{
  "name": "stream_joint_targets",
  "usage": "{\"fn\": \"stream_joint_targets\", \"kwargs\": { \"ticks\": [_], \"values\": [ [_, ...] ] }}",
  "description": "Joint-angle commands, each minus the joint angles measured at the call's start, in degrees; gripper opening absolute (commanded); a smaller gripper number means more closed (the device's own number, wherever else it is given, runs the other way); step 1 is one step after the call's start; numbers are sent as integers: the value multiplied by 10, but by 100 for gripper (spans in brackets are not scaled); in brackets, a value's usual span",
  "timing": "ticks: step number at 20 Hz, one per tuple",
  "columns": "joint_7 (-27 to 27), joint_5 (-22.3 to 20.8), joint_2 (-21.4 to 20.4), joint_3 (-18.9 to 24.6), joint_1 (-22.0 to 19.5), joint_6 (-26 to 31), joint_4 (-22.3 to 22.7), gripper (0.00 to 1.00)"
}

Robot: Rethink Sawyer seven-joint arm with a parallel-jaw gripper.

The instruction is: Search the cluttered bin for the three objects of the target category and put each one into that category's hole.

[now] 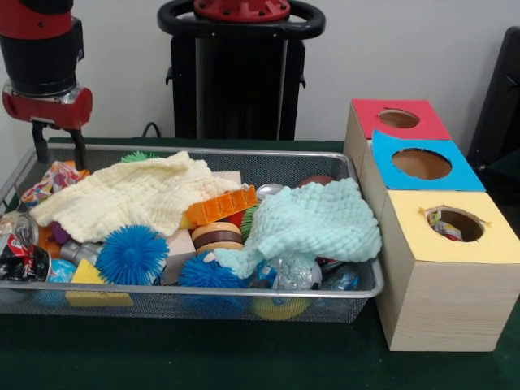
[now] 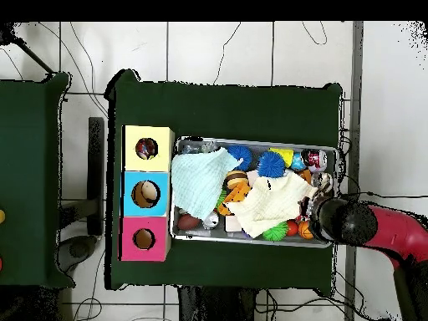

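1. Front view: the wire bin (image 1: 195, 296) fills the left and middle of the green table (image 1: 244, 361). Its right rim lies just beside the row of three wooden boxes, and bare table runs along its near side.
2. Front view: the bin is crowded to the rim. A pale yellow cloth (image 1: 130, 195) covers the left half, a mint-green cloth (image 1: 313, 223) the right, with blue spiky balls (image 1: 132, 254) in front of them.
3. Front view: one polka-dot cloth (image 1: 50, 180) shows at the bin's far left corner, partly under the yellow cloth. Something printed with colours sits inside the hole (image 1: 455, 223) of the yellow-topped box.
4. Front view: the gripper (image 1: 57, 146) hangs over that far left corner, its two dark fingers (image 1: 79, 149) parted and released, holding nothing, tips at rim height just behind the dotted cloth.
5. Overhead view: the arm (image 2: 380, 230) reaches in from the right, covering the bin's right end. The gripper is hidden beneath it.
6. Overhead view: the yellow-topped box (image 2: 148, 149) stands just beside the bin's left end.
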Motion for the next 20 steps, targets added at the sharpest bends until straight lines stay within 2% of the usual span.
{"fn": "stream_joint_targets", "kwargs": {
  "ticks": [1, 14, 20],
  "values": [
    [-36, -38, 29, -10, -17, -38, 29, 100],
    [-76, -45, 60, 11, -39, -26, -9, 100],
    [-70, -53, 80, 13, -40, -37, -19, 100]
  ]
}}
